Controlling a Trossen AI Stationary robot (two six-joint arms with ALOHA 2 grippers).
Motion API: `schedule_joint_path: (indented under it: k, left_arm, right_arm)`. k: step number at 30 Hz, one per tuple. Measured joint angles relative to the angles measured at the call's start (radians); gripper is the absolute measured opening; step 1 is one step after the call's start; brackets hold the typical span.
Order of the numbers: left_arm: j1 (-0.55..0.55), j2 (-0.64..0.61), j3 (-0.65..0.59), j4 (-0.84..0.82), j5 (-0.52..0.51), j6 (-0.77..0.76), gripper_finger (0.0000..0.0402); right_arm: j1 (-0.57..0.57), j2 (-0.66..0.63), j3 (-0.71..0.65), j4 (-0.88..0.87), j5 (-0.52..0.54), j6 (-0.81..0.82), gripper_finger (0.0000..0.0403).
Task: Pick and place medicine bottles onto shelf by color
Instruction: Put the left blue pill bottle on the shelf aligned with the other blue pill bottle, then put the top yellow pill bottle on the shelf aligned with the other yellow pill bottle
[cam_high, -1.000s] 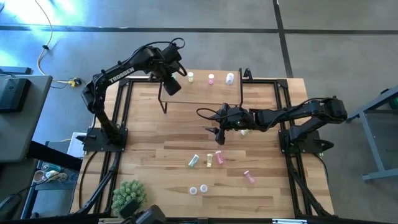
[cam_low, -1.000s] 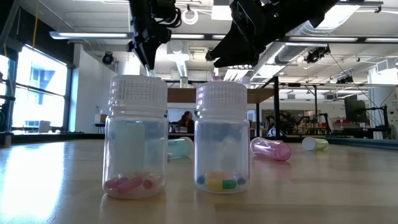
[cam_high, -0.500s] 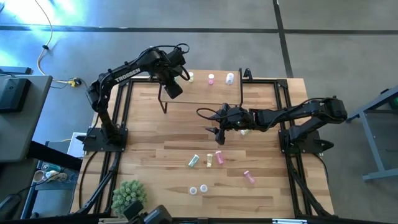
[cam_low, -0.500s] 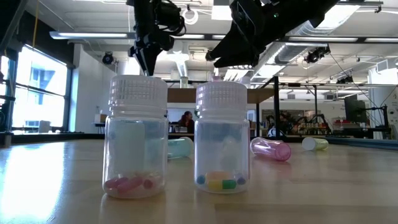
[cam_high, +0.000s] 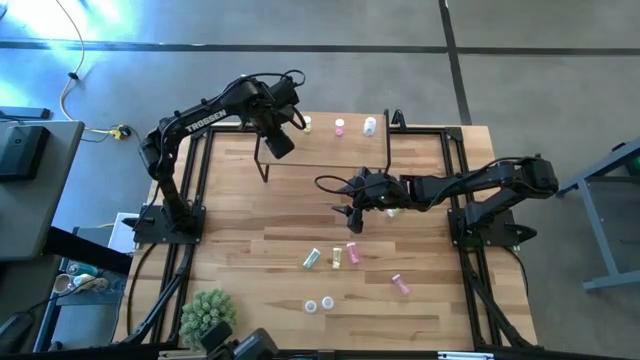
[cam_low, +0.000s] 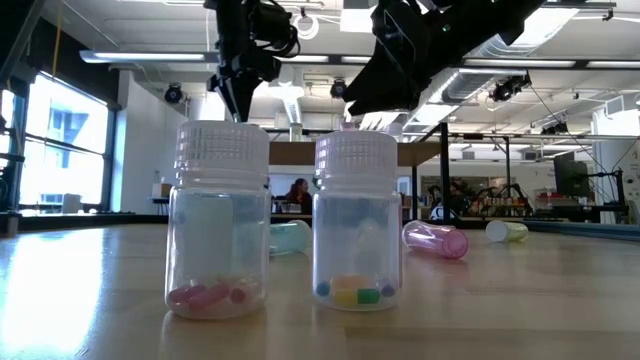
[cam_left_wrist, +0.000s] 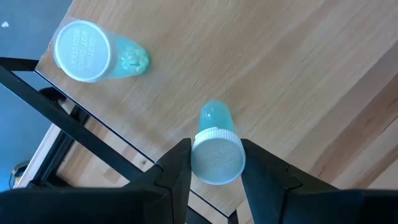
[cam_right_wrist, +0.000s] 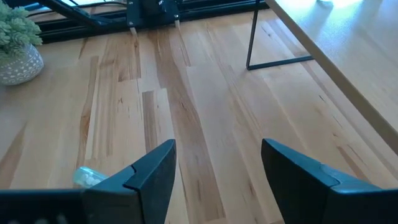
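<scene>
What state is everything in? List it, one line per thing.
Left pincer: shut on a green bottle, over the shelf.
Right pincer: open, empty.
Second green bottle: upright on the shelf, capped.
Clear bottle with pink pills: upright, capped.
Clear bottle with mixed pills: upright, capped.
Pink bottle: lying on its side.

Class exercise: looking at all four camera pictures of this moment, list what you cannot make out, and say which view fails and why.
- Whether the green bottle between the left gripper fingers touches the shelf: left wrist view looks straight down.
- Contents of the bottles on the shelf: high view, too small.
- Bottle on the table: right wrist view, half hidden by the open right gripper.
- Green bottle at the left gripper's fingertips: low view, a near bottle blocks it.
</scene>
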Motion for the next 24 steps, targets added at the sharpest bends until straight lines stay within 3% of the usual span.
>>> schedule_joint_path:
  k: [14, 24]
  left_arm:
    - [0.000, 0.000, 0.000, 0.006, -0.021, 0.000, 0.0164]
    - [0.000, 0.000, 0.000, -0.013, -0.018, 0.019, 0.0172]
  right_arm:
    - [0.000, 0.000, 0.000, 0.000, 0.000, 0.000, 0.0227]
    - [0.000, 0.000, 0.000, 0.000, 0.000, 0.000, 0.0227]
